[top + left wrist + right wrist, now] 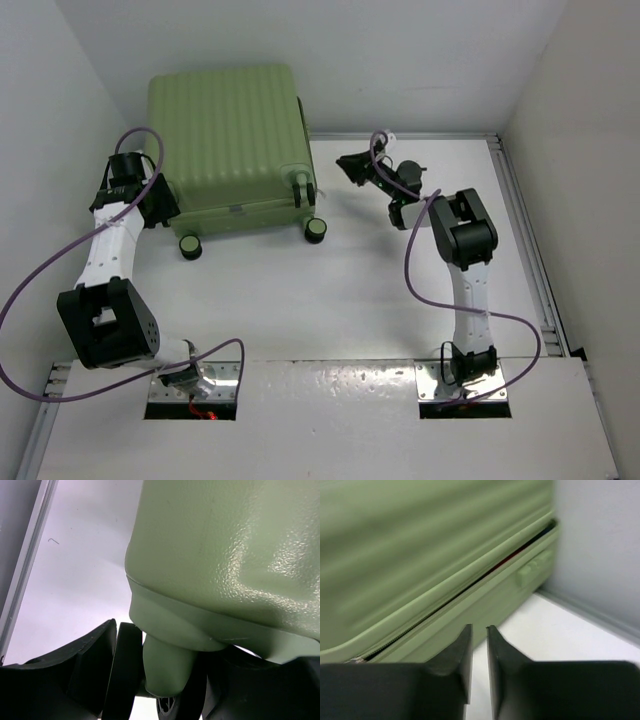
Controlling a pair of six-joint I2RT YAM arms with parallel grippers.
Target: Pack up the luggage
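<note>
The luggage [230, 130] is a large light green ribbed suitcase lying flat at the back left, lid down. My left gripper [160, 205] is at its front left corner. In the left wrist view its jaws [167, 647] are closed around a black caster wheel [125, 670] and that wheel's green stem [167, 665]. My right gripper [350, 165] hovers to the right of the luggage, apart from it. Its jaws [479, 630] stand a narrow gap apart with nothing between them, facing the zipper seam [445, 605]. The seam is parted toward its far end, showing something dark and red inside.
Two black-and-green wheels [190, 246] [316, 230] stick out at the luggage's front edge. White walls close in at the back and on both sides. A metal rail [525, 230] runs along the table's right edge. Purple cables loop beside both arms.
</note>
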